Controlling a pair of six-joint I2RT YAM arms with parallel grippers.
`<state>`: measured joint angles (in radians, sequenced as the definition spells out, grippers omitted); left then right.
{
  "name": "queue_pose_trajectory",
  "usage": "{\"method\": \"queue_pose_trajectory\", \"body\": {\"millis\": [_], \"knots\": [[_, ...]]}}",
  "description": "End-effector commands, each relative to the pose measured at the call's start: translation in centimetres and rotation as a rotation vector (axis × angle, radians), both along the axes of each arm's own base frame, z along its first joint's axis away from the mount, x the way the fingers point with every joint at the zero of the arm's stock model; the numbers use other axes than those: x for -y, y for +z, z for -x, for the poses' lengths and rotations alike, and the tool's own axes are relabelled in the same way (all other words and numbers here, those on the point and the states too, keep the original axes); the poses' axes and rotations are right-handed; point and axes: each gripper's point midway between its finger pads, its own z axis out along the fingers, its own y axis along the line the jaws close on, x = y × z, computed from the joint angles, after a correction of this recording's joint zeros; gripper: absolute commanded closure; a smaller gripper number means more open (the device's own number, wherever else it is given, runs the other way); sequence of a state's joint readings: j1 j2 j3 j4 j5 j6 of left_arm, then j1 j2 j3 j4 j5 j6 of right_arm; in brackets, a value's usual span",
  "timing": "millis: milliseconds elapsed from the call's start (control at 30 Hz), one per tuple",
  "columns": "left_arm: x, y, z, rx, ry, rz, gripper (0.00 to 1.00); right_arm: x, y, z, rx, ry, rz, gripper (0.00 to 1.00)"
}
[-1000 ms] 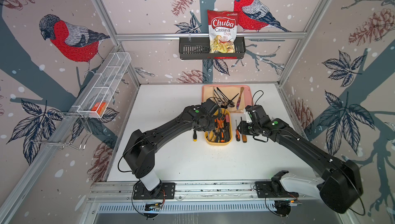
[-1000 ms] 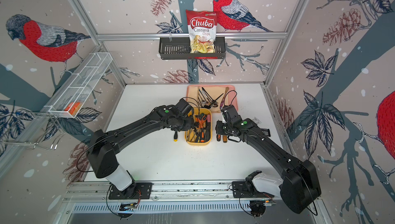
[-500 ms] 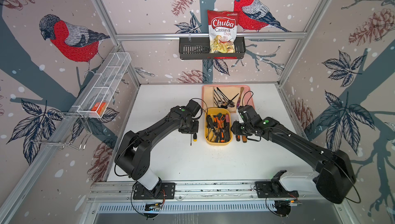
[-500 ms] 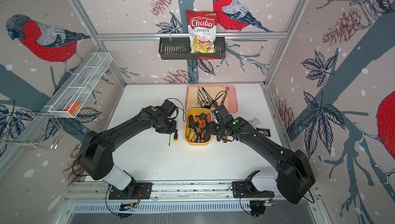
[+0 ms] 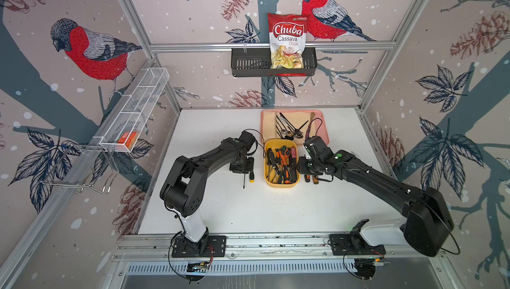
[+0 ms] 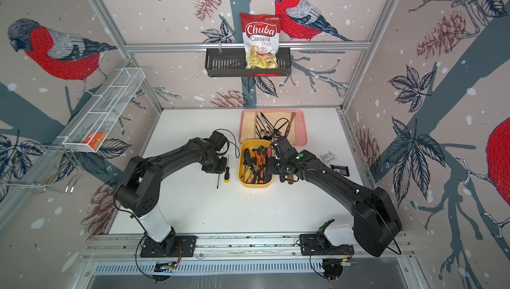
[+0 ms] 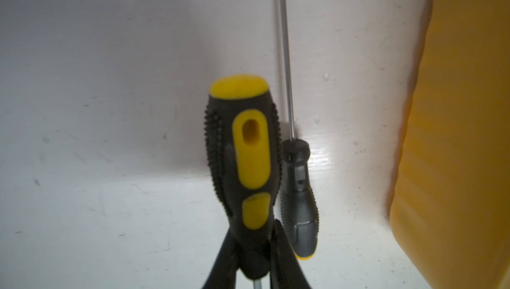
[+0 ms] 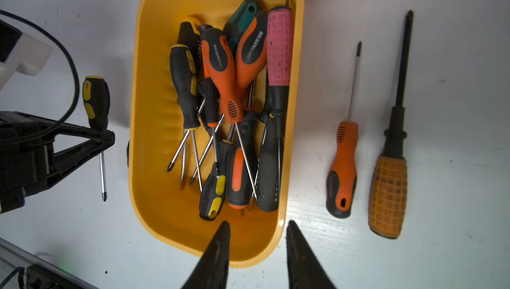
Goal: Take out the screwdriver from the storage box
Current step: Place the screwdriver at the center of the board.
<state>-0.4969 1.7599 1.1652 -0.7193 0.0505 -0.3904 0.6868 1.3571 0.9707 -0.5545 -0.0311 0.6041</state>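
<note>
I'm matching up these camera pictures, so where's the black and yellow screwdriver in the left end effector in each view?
Left wrist: mid-picture, the screwdriver clamped at its neck by the left end effector.
Right wrist: near the frame's edge, beside the storage box.
Both top views: only its shaft shows, left of the storage box.
Landmark: the yellow storage box, in all four.

Many screwdrivers (image 8: 220, 80) in the storage box (image 8: 154, 53). On the table (image 8: 469, 53) beside it, three more: orange screwdriver (image 8: 342, 169), brown screwdriver (image 8: 387, 191), black screwdriver with a yellow end. At its rim, right gripper (image 8: 258, 222), tips apart.
</note>
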Motion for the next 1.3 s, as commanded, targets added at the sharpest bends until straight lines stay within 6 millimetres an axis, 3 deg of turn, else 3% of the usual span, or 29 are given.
{"method": "queue_pose_trajectory", "body": {"millis": [0,367,667,1033,1267], "knots": [[0.2,-0.4,-0.6,0.014,-0.010,0.011,0.91,-0.2,0.4,-0.6,0.021,-0.011,-0.003,0.64],[0.1,-2.1,-0.2,-0.024,-0.003,0.010,0.82,-0.1,0.2,-0.8,0.016,-0.006,0.007,0.64],[0.0,-1.1,-0.1,-0.006,0.009,0.015,0.68,-0.1,0.3,-0.7,0.020,0.004,0.010,0.64],[0.3,3.2,0.1,0.077,0.037,0.085,0.66,-0.2,0.8,-1.3,0.036,0.026,0.034,0.64],[3.3,7.8,0.8,0.165,0.031,0.266,0.66,-0.8,0.9,-2.6,0.036,0.064,0.093,0.63]]}}
